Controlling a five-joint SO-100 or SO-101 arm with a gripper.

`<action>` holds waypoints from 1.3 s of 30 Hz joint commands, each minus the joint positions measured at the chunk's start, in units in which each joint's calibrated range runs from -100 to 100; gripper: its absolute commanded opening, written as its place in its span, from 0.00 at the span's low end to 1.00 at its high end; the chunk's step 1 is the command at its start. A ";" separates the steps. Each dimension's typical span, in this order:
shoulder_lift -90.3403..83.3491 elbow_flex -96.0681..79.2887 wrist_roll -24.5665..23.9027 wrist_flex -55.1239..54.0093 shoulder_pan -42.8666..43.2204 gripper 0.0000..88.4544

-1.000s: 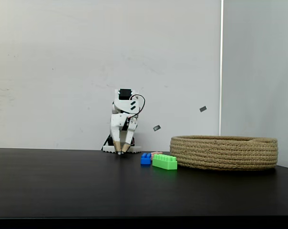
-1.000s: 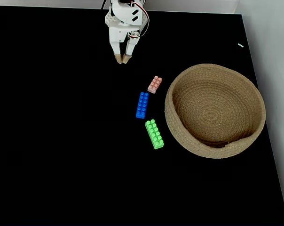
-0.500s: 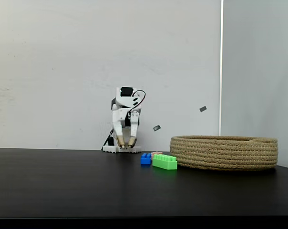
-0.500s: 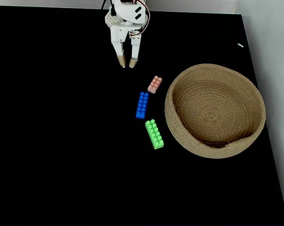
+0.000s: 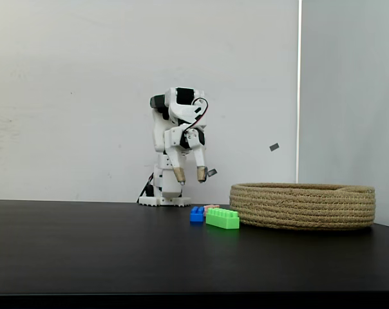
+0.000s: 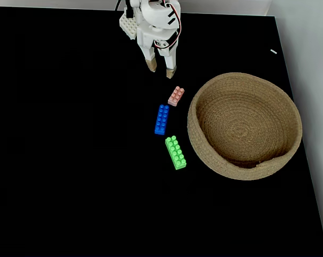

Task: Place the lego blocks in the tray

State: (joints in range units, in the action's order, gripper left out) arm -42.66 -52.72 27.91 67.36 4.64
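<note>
Hovering gripper (image 6: 161, 70) parted, pink brick (image 5: 211, 207) half hidden behind green brick (image 5: 222, 218)

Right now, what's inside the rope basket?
Nothing shows inside the rope basket: its coiled floor is bare. The near wall hides a strip of floor. The green brick, blue brick and pink brick lie outside on the table.

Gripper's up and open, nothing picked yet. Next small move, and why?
Probably lower the open gripper onto the pink brick: it lies closest to the fingertips, all three bricks lie on the table, and the tray is empty.
</note>
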 commanded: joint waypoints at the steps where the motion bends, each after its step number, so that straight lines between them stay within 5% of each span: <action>1: 7.93 8.62 -0.63 -0.84 0.30 0.19; 39: 33.20 15.37 -3.08 -12.67 6.98 0.23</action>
State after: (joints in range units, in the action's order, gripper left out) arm -9.41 -40.70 25.13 55.34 11.07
